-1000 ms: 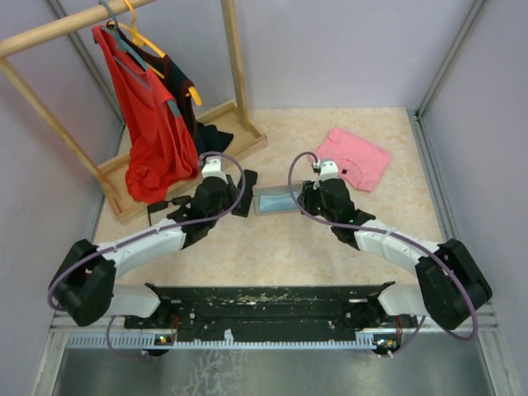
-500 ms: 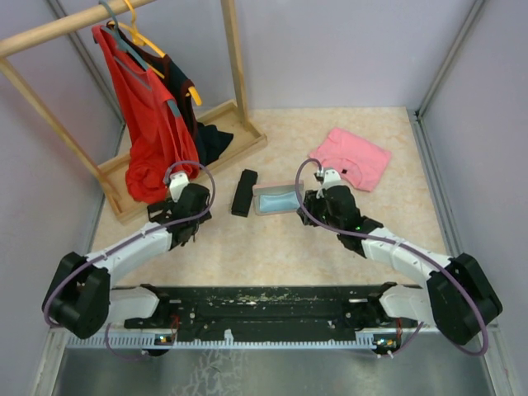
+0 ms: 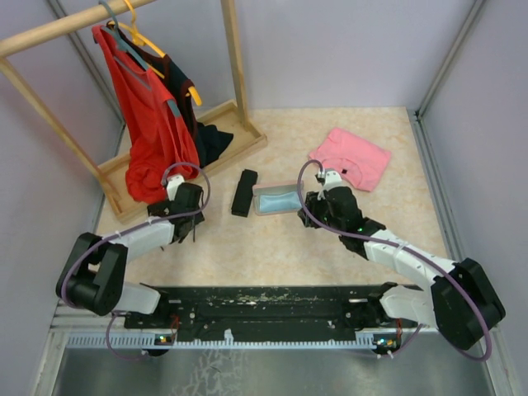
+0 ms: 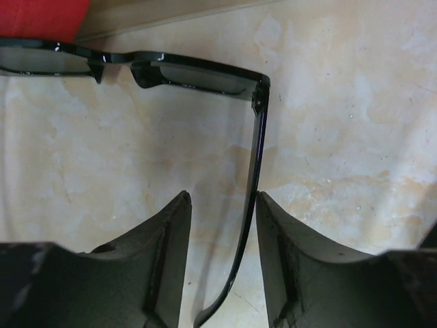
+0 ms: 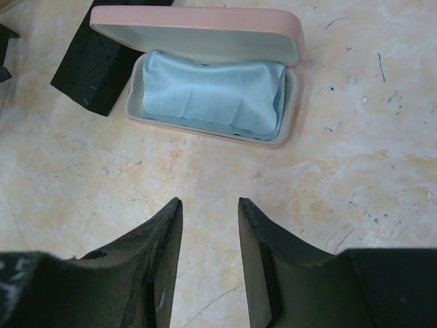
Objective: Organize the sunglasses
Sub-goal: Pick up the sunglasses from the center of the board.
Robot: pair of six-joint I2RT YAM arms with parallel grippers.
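Black-framed sunglasses [image 4: 198, 72] with dark lenses lie unfolded on the table by the clothes rack's base. One temple arm [image 4: 254, 171] runs back between the jaws of my left gripper [image 4: 222, 205]. Those jaws stand apart, the temple close against the right finger [image 4: 273, 232], so the gripper is open. My right gripper [image 5: 210, 203] is open with nothing in it, hovering a little short of the open pink case [image 5: 205, 31]. A light blue cloth [image 5: 208, 96] lies inside the case. In the top view this gripper [image 3: 312, 206] sits just right of the case [image 3: 276, 200].
A black oblong case [image 3: 244, 191] lies just left of the pink one. A wooden rack [image 3: 235, 74] at the back left holds a hanging red garment [image 3: 153, 132]. Its base board [image 3: 235, 140] runs close to my left gripper. A folded pink cloth [image 3: 355, 157] lies at the back right.
My left arm swung left, away from the black case, to the sunglasses by the rack base, and its jaws now straddle one temple. My right gripper barely moved.
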